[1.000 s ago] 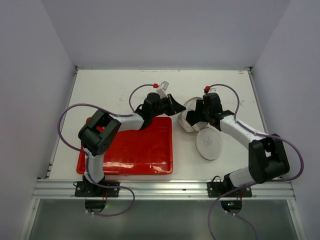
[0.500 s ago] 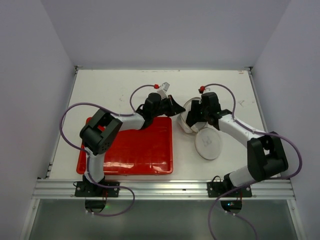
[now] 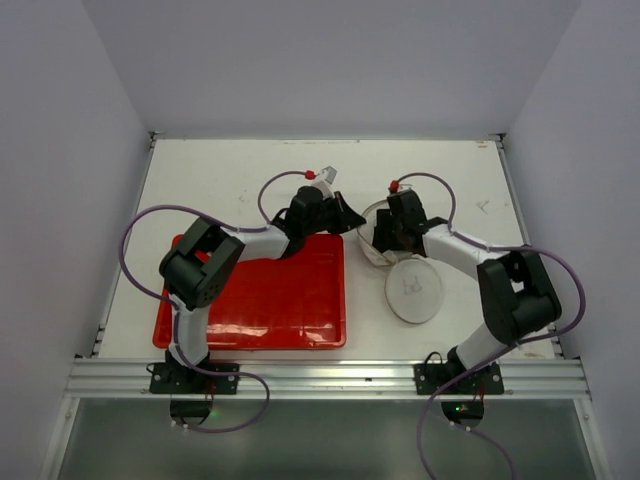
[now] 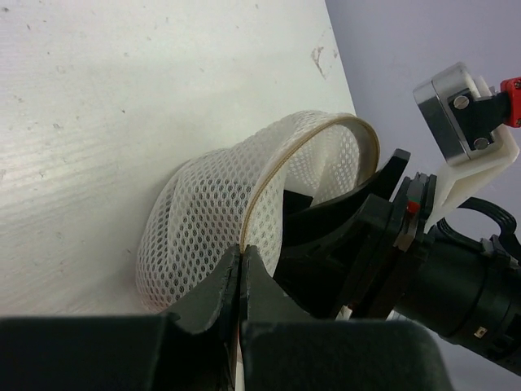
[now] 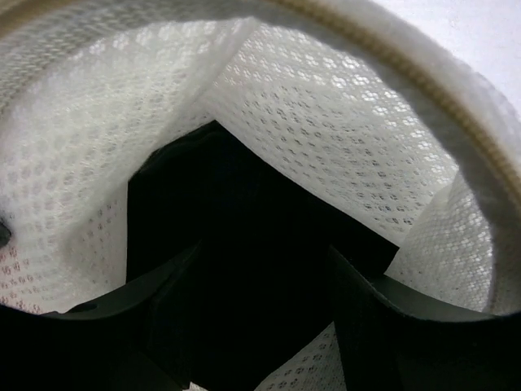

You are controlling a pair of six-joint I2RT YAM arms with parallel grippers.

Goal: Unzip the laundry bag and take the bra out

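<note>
**At the tray's 3 o'clock side: bag held open, bra not yet gripped**

Laundry bag (image 4: 203, 220): stands on its side on the table (image 3: 220, 180), just off the far right corner of the red tray (image 3: 260, 300). It is unzipped. Its round flap (image 3: 413, 290) lies flat on the table at 5 o'clock from the pouch.

Bra (image 5: 244, 236): inside the pouch, a dark bundle against the white mesh. No part of it is outside the rim.

Left gripper (image 4: 242, 277): comes in from 9 o'clock, fingers clenched on the bag's stiff rim, holding the mouth up.

Right gripper (image 5: 260, 281): comes in from 3 o'clock, in the bag's mouth. Its fingers are spread and released, one on each side of the black fabric.

Step in hand: taking hold of the bra.
- The right fingers should go deeper, so that they close on a thick fold and not on a thin edge.
- They should stay off the mesh wall. Pinching the netting along with the fabric would drag the whole bag.
- The left grip should stay firm while the right arm pulls out toward 3 o'clock.

Compared with a second ago:
- The right wrist has moved toward 10 o'clock, closer over the pouch, and its elbow has swung inward.
- The right fingers have widened.
- The flap has shifted slightly toward 9 o'clock.
- The left arm and the tray are unchanged.
</note>
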